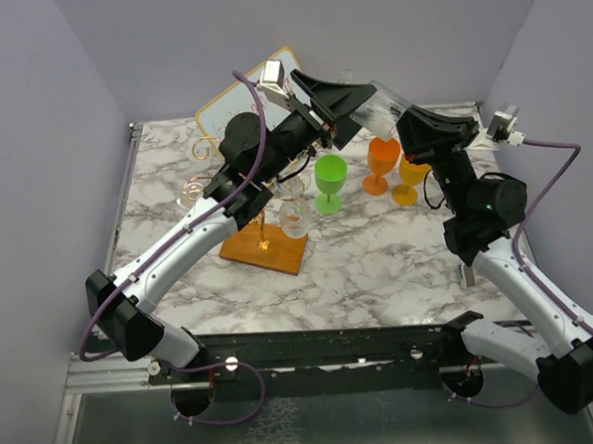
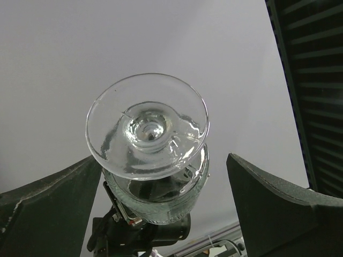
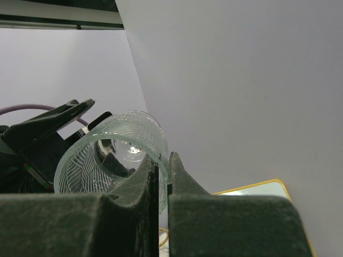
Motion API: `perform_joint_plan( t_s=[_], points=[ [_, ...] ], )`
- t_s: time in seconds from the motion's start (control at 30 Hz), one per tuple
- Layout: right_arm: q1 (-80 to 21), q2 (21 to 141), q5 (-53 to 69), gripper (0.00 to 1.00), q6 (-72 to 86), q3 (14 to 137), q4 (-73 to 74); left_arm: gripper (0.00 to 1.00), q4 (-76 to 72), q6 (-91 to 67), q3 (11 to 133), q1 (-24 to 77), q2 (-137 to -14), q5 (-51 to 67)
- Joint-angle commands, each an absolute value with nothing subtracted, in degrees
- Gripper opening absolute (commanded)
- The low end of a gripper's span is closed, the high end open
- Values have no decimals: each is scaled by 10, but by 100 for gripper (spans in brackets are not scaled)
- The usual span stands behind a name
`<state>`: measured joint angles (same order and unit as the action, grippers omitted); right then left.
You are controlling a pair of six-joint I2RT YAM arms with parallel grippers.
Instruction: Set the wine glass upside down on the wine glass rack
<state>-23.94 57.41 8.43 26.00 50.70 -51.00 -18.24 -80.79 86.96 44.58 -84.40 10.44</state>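
A clear wine glass (image 1: 378,102) lies on its side in the air above the back of the table. My right gripper (image 1: 398,115) is shut on the rim of its bowl, and in the right wrist view (image 3: 167,160) one finger is inside the ribbed bowl (image 3: 110,155) and one outside. My left gripper (image 1: 353,108) is open, its fingers wide apart on either side of the glass's foot (image 2: 147,126) without touching it. The wine glass rack (image 1: 263,246) stands below on its brown wooden base, with gold curls (image 1: 191,193) to the left.
Another clear glass (image 1: 294,218) hangs at the rack. A green glass (image 1: 330,180), an orange glass (image 1: 381,163) and a yellow glass (image 1: 409,181) stand upright behind it. A tilted whiteboard (image 1: 233,108) leans at the back wall.
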Motion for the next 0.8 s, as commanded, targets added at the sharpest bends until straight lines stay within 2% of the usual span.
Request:
perform_joint_plan(
  t_s=[0.0,0.23,0.43,0.5,0.6,0.77],
  points=[
    [-240,573,99,1,274,522,-560,97,-217,-828,881,452,-853,80],
    [-240,572,114,1,284,512,-560,86,-228,-815,875,461,-856,56],
    [-240,570,124,1,291,517,-537,51,-246,-811,863,462,-858,72],
    [-240,567,131,2,294,522,-512,44,-268,-801,845,463,-850,66],
    [-240,554,133,11,301,527,-464,37,-286,-766,824,462,-832,59],
    [-240,516,113,41,313,529,-362,30,-288,-711,807,462,-806,52]
  ],
)
